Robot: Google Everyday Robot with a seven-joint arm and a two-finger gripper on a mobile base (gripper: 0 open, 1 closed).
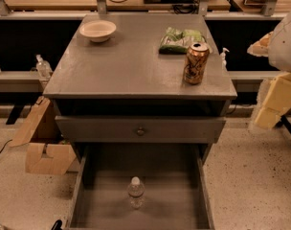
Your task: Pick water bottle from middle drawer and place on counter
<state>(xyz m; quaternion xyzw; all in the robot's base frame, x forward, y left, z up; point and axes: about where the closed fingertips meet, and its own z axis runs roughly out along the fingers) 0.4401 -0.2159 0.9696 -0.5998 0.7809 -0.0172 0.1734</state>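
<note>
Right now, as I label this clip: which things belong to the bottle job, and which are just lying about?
Job: water bottle, upright in the open middle drawer; counter; gripper, in view at right.
Lying about: bowl, gold can, green packet, cardboard box, pump bottle.

One small clear ribbed plastic water bottle [136, 191] with white cap; one wide grey middle drawer [176, 198]; one flat matte grey counter [131, 68]; one grey drawer front [97, 129] with one small round knob [140, 130]; one gold drink can [195, 63]; one pale round bowl [97, 30]; one green crinkled snack bag [181, 40]; two clear pump-top bottles: left pump bottle [42, 67], right pump bottle [224, 56]; one light wooden bench [54, 1]; brown cardboard box [47, 158], piece count unclear; one cream-white robot arm [279, 80] at right edge, gripper in view
</note>
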